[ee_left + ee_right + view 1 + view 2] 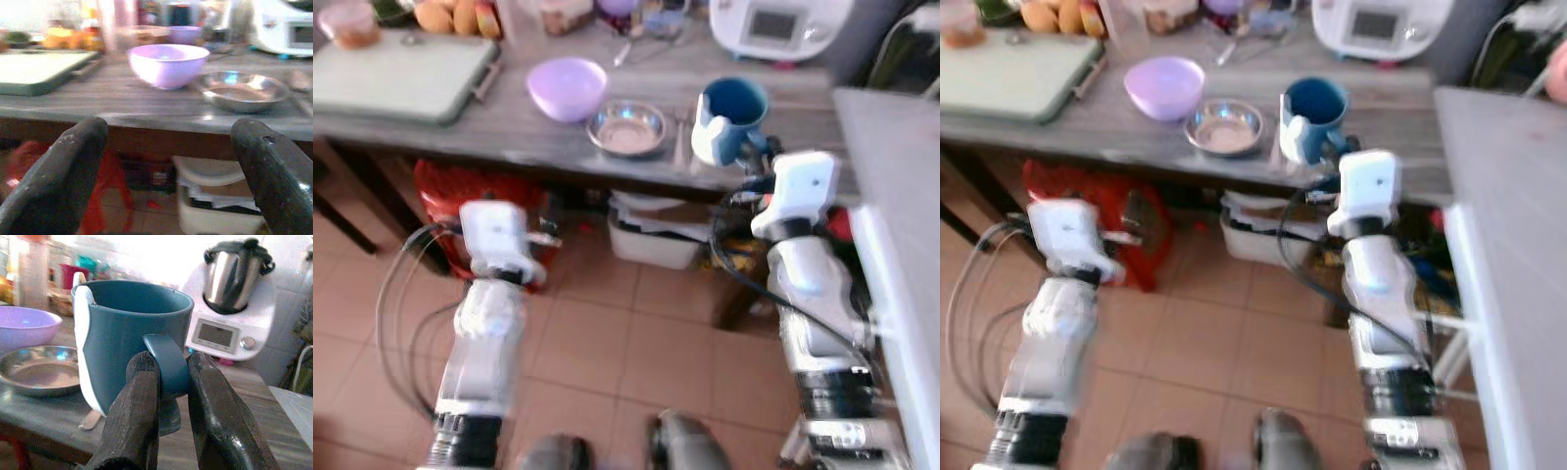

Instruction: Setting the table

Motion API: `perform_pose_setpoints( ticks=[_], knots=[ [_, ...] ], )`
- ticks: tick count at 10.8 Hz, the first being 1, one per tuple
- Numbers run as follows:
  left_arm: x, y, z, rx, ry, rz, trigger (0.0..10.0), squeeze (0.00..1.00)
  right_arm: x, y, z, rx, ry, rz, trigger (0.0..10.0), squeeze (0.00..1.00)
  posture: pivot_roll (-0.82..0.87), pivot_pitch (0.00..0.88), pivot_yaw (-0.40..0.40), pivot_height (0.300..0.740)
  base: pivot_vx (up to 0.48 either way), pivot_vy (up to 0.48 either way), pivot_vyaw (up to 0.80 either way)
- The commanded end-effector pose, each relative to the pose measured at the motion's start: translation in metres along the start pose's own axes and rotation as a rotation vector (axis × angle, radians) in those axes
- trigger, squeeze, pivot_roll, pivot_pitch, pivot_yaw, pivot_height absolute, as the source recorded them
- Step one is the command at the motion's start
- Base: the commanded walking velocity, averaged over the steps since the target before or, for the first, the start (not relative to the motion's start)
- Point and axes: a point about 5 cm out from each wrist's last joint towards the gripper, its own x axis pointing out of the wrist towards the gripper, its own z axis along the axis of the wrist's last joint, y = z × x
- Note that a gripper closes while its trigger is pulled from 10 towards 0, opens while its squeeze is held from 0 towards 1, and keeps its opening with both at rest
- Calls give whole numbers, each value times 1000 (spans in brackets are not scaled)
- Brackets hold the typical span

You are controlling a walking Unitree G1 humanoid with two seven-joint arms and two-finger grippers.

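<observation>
table runs across the upper frame. on it, left to right: tray upper left, bowl, metal dish just beside the bowl, mug at the table's front edge. kitchen appliance behind the mug, top right. fruit behind the tray. right gripper pinches the mug's handle; left gripper lower left, before the table edge. bin under the table.

A grey wooden bench ran across at twelve o'clock. Terracotta floor tiles lay below. A pale counter stood at three o'clock.
</observation>
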Motion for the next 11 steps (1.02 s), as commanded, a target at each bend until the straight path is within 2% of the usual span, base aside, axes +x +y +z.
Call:
perform_pose_setpoints(
  ticks=[1,3,6,8,11],
  knots=[
    [-1,5,4,14,-19,14,10000,0,4,1,12,12,-59,-3,10000,0,-43,143,-7,740,472,0,0],
    [-2,4,5,-6,-24,5,10000,0,6,1,15,6,-73,-4,10000,0,-40,147,-9,740,469,0,0],
    [-3,-9,13,-63,-53,-53,10000,0,10,-2,22,-39,-111,-37,10000,0,-37,148,-8,740,436,-89,0],
    [-10,-8,13,-52,-57,-84,10000,0,12,-6,23,-52,-109,-65,10000,0,-34,151,-9,740,257,-321,0],
    [-15,-4,13,-37,-49,-81,10000,0,15,-14,21,-99,-98,-119,10000,0,-17,157,-16,740,0,0,0]
  ],
)
